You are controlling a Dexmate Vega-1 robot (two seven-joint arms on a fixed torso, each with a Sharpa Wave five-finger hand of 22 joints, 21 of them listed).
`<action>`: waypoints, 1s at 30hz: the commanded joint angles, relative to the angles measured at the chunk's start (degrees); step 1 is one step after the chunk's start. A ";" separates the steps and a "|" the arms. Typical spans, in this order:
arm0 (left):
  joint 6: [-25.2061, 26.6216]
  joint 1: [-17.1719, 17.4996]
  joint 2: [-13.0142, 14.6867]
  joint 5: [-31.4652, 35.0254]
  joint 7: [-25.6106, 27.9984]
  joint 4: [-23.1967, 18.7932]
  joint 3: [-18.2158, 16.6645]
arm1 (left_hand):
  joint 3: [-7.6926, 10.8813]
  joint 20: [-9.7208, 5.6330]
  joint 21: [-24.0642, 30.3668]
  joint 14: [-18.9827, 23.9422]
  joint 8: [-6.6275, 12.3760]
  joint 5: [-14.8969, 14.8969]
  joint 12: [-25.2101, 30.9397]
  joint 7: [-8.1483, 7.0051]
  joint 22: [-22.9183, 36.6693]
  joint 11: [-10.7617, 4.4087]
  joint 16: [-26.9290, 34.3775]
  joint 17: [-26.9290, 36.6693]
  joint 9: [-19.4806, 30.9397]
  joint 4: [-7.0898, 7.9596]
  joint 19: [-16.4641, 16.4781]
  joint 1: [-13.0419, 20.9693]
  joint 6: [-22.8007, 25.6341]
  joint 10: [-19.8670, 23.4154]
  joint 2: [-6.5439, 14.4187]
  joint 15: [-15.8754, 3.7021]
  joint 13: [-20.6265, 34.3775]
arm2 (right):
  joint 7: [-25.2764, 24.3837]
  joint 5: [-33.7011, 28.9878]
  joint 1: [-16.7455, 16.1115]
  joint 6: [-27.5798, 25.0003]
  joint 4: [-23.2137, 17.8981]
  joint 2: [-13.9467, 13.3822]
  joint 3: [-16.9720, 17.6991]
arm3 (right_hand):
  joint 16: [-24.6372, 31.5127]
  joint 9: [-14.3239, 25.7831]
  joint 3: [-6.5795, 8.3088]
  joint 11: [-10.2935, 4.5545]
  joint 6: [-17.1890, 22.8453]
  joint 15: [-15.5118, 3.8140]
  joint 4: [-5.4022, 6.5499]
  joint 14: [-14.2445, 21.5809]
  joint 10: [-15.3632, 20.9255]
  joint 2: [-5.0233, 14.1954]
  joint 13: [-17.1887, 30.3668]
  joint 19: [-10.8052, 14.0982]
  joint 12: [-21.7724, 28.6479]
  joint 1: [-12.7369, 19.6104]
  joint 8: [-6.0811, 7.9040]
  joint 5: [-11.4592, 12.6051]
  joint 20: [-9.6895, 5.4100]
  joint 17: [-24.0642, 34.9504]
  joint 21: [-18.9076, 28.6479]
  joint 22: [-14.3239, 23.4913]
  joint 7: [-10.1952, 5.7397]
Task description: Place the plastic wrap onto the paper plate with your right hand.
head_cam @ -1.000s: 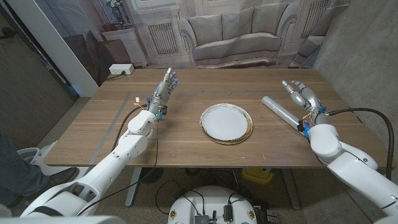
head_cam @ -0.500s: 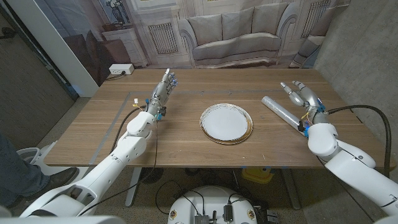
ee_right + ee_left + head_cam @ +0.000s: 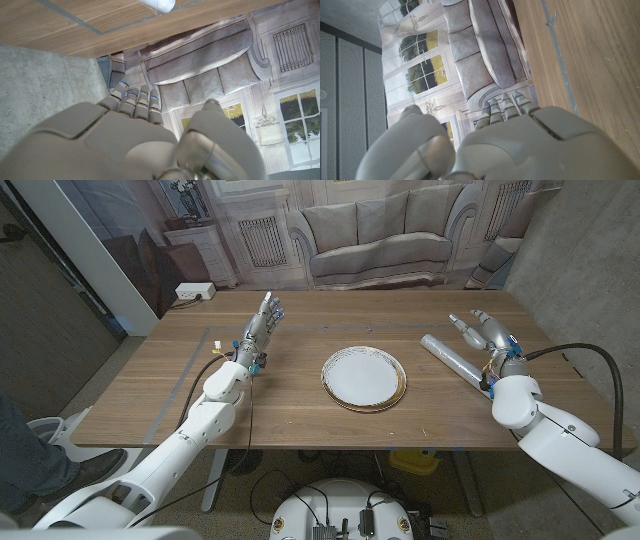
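Right of centre in the head view: plastic wrap, a long grey roll lying flat on the wooden table, slanting from upper left down to lower right. Just beside its lower end, right hand, raised with palm open, fingers spread and angled up toward the top of the frame, holding nothing; probably not touching the roll, though the overlap near the wrist makes that hard to judge. White tip of the roll at the top edge of the right wrist view, resting on the wood.

At frame centre: paper plate, white with a gold rim, bare, well apart from the roll and to its left.

Left of centre: left hand, held up over the table on its edge, fingers straight and close together, pointing toward the upper part of the frame, gripping nothing. Same hand from behind in the left wrist view, fingertips lined up side by side.

Upper left of the head view, on the table's far corner: white power strip. Across the top: backdrop printed with a sofa and panelled walls. Lower left edge: a person's leg in dark trousers.
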 commanded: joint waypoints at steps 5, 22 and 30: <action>-0.38 -0.13 -0.42 0.17 0.07 0.36 0.19 | -0.50 -0.93 0.06 0.30 -0.32 -0.24 0.04 -0.26 0.22 -0.24 -0.17 0.19 0.12 0.17 -0.02 0.42 0.58 0.32 0.00 -0.27 -0.03 | 0.22 -2.45 1.61 -8.29 -2.57 -1.74 -2.32 | -0.08 0.26 0.08 -0.18 0.23 0.19 -0.47 0.35 0.21 0.01 0.18 0.60 -0.13 0.39 -0.02 0.44 -1.36 0.03 -0.44 0.24 -0.17; -0.25 -0.55 -0.67 -0.03 -0.28 1.20 0.29 | -0.68 -0.77 0.03 0.37 -0.37 -0.31 -0.02 -0.28 0.23 -0.33 -0.20 0.19 0.12 0.18 -0.10 0.54 0.66 0.37 0.11 -0.24 -0.03 | 1.24 -3.16 5.22 -14.58 -2.99 -3.39 -6.10 | -0.10 0.26 -0.03 -0.26 0.25 0.20 -0.56 0.44 0.20 -0.04 0.18 0.76 -0.21 0.35 -0.06 0.48 -1.25 0.05 -0.83 0.25 -0.18; -0.12 -0.65 -0.50 0.01 -0.28 1.07 0.24 | -0.77 -0.67 0.03 0.38 -0.40 -0.35 -0.05 -0.26 0.23 -0.27 -0.22 0.19 0.12 0.19 -0.10 0.59 0.65 0.38 0.16 -0.29 -0.03 | 1.71 -2.57 6.52 -16.14 -3.01 -3.96 -7.22 | -0.11 0.27 -0.09 -0.21 0.28 0.26 -0.58 0.50 0.35 -0.07 0.18 0.82 -0.19 0.30 -0.07 0.49 -1.16 0.06 -1.02 0.26 -0.20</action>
